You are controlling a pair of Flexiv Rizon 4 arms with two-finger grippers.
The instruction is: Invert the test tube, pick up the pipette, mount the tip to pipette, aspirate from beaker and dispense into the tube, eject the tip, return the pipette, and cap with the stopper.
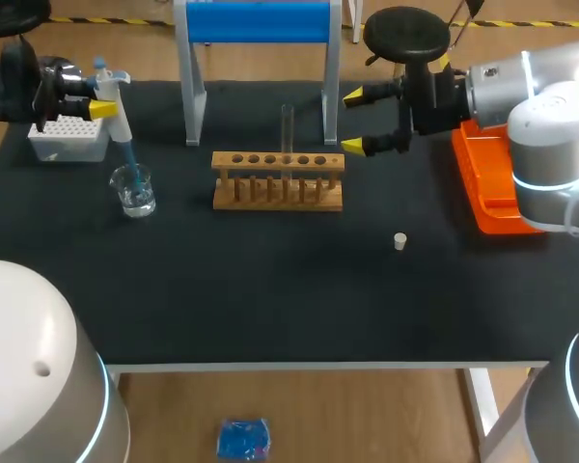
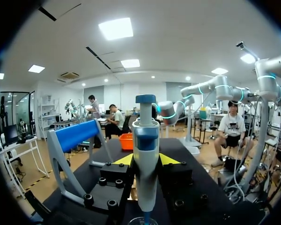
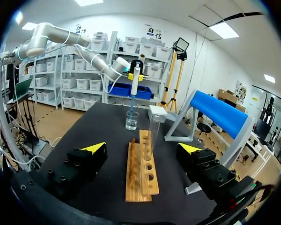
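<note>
Wide open mat (image 1: 270,299) in front of the wooden rack (image 1: 278,183), only the small stopper (image 1: 400,241) out there. Behind it, tight: the blue stand (image 1: 259,21) close behind the upright test tube (image 1: 288,125). Left corner's crowded: tip box (image 1: 68,143), beaker (image 1: 134,191), pipette (image 1: 119,114) dipping in. Orange tray (image 1: 490,188) lines the right edge.

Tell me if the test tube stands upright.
Upright: the tube stands vertical in a hole of the rack.

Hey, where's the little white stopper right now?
In the head view the stopper stands alone on the black table, right of centre, between the wooden rack and the orange tray and slightly nearer the front edge.
</note>
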